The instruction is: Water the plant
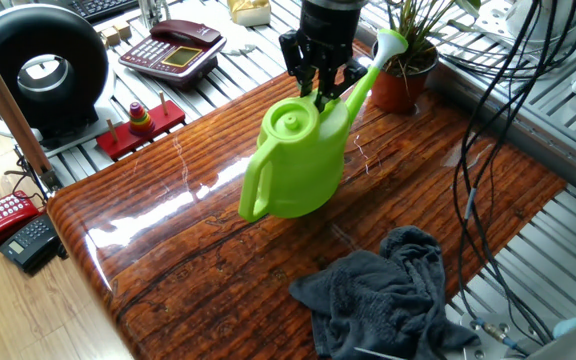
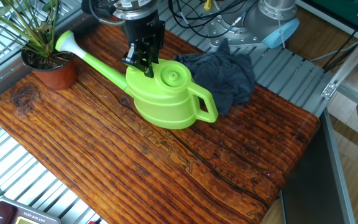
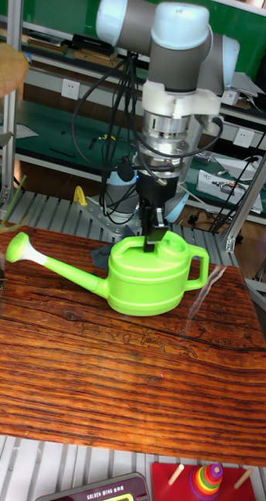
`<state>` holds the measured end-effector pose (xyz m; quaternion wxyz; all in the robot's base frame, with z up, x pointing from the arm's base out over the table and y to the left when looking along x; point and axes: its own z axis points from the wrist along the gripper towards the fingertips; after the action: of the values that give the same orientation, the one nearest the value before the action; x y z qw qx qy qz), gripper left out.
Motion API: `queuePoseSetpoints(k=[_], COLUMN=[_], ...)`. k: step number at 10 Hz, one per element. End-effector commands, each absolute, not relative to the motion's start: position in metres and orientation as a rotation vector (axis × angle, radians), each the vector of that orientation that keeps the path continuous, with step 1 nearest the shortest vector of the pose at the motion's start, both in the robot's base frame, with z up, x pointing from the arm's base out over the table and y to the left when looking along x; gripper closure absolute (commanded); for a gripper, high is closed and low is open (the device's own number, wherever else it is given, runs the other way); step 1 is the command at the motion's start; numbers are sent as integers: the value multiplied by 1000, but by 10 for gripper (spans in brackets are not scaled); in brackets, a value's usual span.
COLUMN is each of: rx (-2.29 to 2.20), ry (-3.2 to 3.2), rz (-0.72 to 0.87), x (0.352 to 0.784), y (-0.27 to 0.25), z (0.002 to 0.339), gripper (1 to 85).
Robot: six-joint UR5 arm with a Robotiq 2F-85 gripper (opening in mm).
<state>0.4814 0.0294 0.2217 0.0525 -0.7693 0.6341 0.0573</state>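
Observation:
A bright green watering can (image 1: 298,160) (image 2: 166,96) (image 3: 149,278) is upright near the middle of the wooden table (image 1: 168,250). My gripper (image 1: 323,95) (image 2: 143,62) (image 3: 154,237) comes down from above and is shut on the can's top edge, beside the lid. The long spout ends in a rose (image 1: 390,42) (image 2: 66,41) that reaches the plant (image 1: 408,60) (image 2: 39,37), thin green leaves in a terracotta pot (image 2: 50,70) at the table's corner. Whether the can touches the table is unclear.
A dark grey cloth (image 1: 388,295) (image 2: 219,71) lies bunched behind the can's handle. Black cables (image 1: 483,150) hang beside the plant. Off the table stand a red stacking toy (image 1: 140,118), a red phone (image 1: 173,48) and a black ring-shaped device (image 1: 38,65).

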Motion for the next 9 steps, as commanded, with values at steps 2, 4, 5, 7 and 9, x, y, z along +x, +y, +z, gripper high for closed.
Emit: queuePoseSetpoints(k=[2,4,5,7,9], rx=[-2296,-2287,-2288,-2279,-2281], ry=[1883,1879,1876,1876,1897], rz=[226,233,234,231,209], x=[478,479,478,479,478], y=[31,33,32,30,22], z=[222,222,222,221,219], gripper=[847,847,847,847,847])
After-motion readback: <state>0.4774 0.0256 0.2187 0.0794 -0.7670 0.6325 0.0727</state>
